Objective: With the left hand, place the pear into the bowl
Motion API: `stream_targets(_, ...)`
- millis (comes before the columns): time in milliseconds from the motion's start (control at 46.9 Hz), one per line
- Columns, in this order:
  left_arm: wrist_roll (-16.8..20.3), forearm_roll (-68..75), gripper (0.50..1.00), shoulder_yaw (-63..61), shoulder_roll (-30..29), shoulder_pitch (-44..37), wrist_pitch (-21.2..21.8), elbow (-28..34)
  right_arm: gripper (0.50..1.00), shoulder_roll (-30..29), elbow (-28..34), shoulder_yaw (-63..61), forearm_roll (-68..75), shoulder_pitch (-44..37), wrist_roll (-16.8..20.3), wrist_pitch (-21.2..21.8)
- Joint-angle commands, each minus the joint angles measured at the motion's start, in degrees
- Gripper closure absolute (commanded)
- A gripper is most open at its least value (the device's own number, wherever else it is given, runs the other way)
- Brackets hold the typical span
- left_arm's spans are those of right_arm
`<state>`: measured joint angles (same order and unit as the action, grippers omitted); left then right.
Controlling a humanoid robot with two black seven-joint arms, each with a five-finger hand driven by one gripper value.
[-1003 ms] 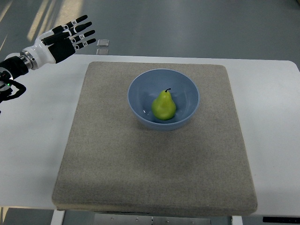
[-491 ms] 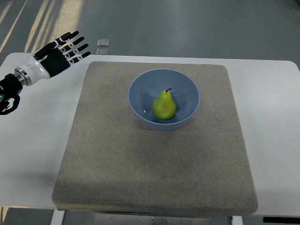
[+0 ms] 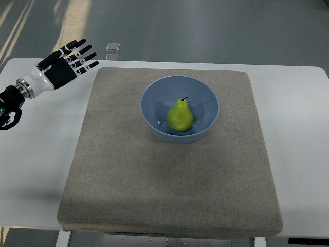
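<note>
The pear (image 3: 180,116) sits inside the blue bowl (image 3: 152,98), stem up, resting on the bowl's floor slightly toward 6 o'clock from its centre. The bowl stands on the grey mat (image 3: 154,190), a little toward 12 o'clock from the mat's middle, and the mat lies on the white table (image 3: 298,128).

The left hand (image 3: 66,63) hovers over the table at about 10 o'clock from the bowl, just beyond the mat's far left corner and well apart from both bowl and pear. Its fingers (image 3: 85,55) are spread and released, holding nothing. Compared with a second ago, the hand has drawn back toward the left edge and dropped a little lower in the view, with less of the arm showing; over the last half second it has barely shifted. The pear and the bowl have not moved in that time.

Judged from this, the placement is done: the fruit is settled in the bowl and the hand is retreating. What remains, if anything, is bringing the arm to rest. The right arm is out of view.
</note>
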<state>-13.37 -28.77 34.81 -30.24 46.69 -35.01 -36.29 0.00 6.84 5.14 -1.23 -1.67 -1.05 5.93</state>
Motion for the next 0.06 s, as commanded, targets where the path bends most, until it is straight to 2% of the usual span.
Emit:
stream_targets(0, 0.0, 0.1, 0.504, 0.0, 0.0, 0.1, 0.0, 0.0, 0.574, 0.0, 0.0, -0.1, 0.0, -0.2, 0.0, 0.1)
stream_targets(43, 0.0, 0.1, 0.504, -0.1, 0.0, 0.1, 0.0, 0.0, 0.576, 0.0, 0.0, -0.1, 0.0, -0.3, 0.0, 0.1)
